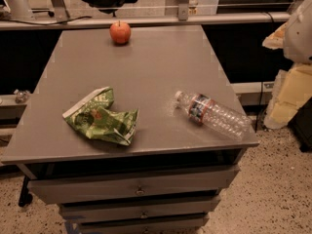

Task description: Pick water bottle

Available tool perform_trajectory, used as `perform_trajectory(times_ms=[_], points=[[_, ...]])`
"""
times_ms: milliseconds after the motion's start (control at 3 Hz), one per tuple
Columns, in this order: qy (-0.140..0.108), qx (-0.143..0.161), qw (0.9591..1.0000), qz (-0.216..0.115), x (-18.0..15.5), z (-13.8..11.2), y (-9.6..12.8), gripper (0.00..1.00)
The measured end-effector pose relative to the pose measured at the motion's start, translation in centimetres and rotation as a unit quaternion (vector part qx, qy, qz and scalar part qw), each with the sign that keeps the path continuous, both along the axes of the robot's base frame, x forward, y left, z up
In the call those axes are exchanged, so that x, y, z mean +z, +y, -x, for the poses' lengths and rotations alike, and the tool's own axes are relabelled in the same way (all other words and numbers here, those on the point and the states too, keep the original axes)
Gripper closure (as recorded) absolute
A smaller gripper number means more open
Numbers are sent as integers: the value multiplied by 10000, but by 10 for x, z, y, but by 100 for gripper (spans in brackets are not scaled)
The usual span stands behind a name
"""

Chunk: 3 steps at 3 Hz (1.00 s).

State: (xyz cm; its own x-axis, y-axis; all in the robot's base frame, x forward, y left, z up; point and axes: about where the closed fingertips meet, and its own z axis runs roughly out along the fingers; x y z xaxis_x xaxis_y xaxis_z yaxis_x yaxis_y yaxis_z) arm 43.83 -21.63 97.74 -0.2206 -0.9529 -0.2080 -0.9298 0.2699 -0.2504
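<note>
Camera view: water bottle (213,114) lying near table (146,67) right edge; pincer at right edge of frame, open.

Table (146,72) over drawers (136,189), apple (120,32) at its back, snack bag (100,117) front left, water bottle (213,113) lying front right by the edge, cap (178,95) toward back left, gripper (292,89) off the table to the right.

Water bottle (214,113) flat on table (146,67), front-R corner; tool (292,33) at R edge.
</note>
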Motion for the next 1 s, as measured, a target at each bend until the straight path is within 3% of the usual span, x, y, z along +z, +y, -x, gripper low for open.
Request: perform_trajectory(times_ms=[667, 1000], points=[[-78, -45, 9999, -143, -12, -6, -3, 0], [-72, -177, 9993, -328, -40, -19, -7, 0]])
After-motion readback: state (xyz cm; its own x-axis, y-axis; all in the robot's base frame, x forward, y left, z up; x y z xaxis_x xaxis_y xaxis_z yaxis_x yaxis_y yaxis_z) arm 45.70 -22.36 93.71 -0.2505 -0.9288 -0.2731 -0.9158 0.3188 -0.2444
